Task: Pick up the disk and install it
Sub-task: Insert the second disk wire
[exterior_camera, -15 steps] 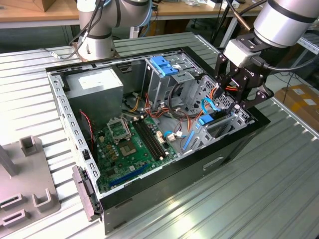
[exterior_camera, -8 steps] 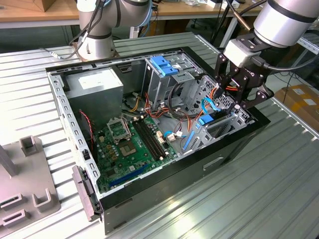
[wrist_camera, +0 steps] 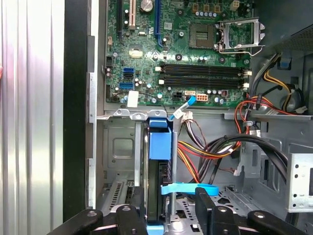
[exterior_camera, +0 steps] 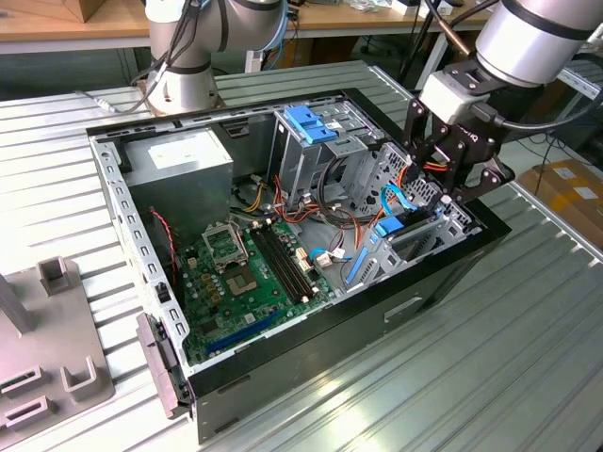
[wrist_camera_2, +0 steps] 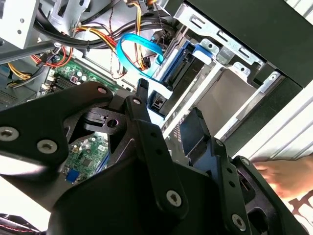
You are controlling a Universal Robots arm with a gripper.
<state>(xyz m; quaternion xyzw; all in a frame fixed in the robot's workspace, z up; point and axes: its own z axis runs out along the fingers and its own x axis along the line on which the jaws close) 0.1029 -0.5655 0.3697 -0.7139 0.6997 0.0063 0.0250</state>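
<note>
The gripper [wrist_camera: 164, 215] is open over the disk [wrist_camera: 160, 186] edge-on at the computer case [exterior_camera: 424, 282] corner; best kept square to its bay.

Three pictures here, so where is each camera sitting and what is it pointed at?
Exterior view: off the arm, looking down at the open computer case; shows the arm and its gripper at the drive bay.
First wrist view: on the wrist, looking into the case at the motherboard and the disk in its bay.
Second wrist view: on the wrist, looking past gripper linkages at the disk.
Both wrist views share the disk.
</note>
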